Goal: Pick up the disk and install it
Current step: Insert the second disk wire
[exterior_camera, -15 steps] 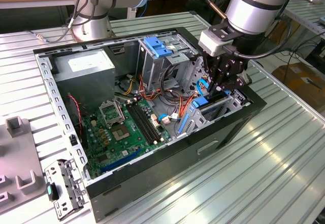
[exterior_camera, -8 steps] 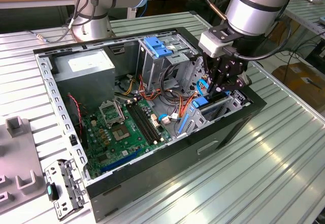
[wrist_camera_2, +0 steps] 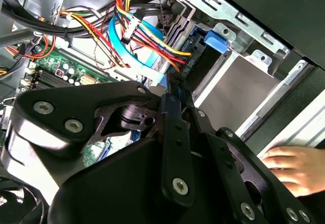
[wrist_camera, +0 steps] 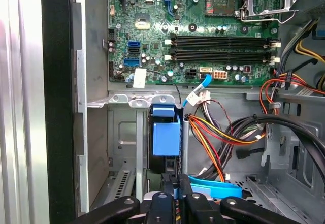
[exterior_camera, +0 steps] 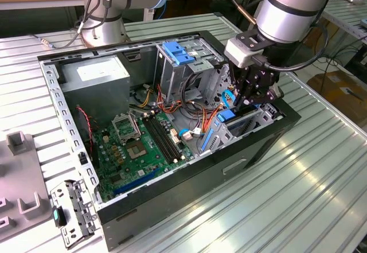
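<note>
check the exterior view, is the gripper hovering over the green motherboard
No: the gripper is down at the drive bay near the case's front corner, toward the exterior view's right of the motherboard.

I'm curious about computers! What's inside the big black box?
Inside the computer case you can see a green motherboard, coloured cables, a grey power supply and the gripper. The gripper covers whatever sits under it.

The open computer case (exterior_camera: 252, 150) lies on the table (exterior_camera: 321, 195). Inside the case, the motherboard (exterior_camera: 143, 144) covers part of the floor, and the power supply (exterior_camera: 94, 81) sits at the far corner toward the exterior view's left. The drive cage (exterior_camera: 183, 63) stands toward the exterior view's right of the power supply. The gripper (exterior_camera: 243, 95) hangs inside the case, over the drive bay (exterior_camera: 241, 124) at its near-right wall. A hand (wrist_camera_2: 294, 168) rests outside the case, in the second wrist view.
</note>
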Controlling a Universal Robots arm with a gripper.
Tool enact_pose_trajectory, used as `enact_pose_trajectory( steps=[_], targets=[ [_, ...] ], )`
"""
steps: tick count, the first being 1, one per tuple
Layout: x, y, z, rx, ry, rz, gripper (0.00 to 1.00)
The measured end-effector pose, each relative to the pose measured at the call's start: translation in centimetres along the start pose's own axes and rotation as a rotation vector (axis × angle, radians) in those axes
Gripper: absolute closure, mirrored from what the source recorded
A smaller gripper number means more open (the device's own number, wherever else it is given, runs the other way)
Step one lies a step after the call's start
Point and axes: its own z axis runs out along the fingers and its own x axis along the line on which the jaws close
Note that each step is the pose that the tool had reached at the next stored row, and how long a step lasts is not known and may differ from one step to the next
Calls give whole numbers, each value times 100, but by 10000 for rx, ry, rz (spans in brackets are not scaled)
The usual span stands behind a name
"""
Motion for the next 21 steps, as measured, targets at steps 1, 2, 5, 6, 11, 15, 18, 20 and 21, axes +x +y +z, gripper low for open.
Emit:
enact_pose_trajectory(
  steps=[1,2,5,6,11,15,18,20,21],
  targets=[
    [0,0,1,1,-5,0,83],
    [1,-1,-10,1,-6,0,76],
    [0,-9,-132,1,-2,0,76],
    [-2,-14,-192,0,1,0,76],
    [-2,-16,-221,0,-1,0,78],
    [-2,-16,-224,0,0,0,89],
    [-2,-16,-229,0,0,0,89],
    [-2,-17,-235,0,-1,0,89],
    [-2,-16,-235,0,0,0,89]
  ],
)
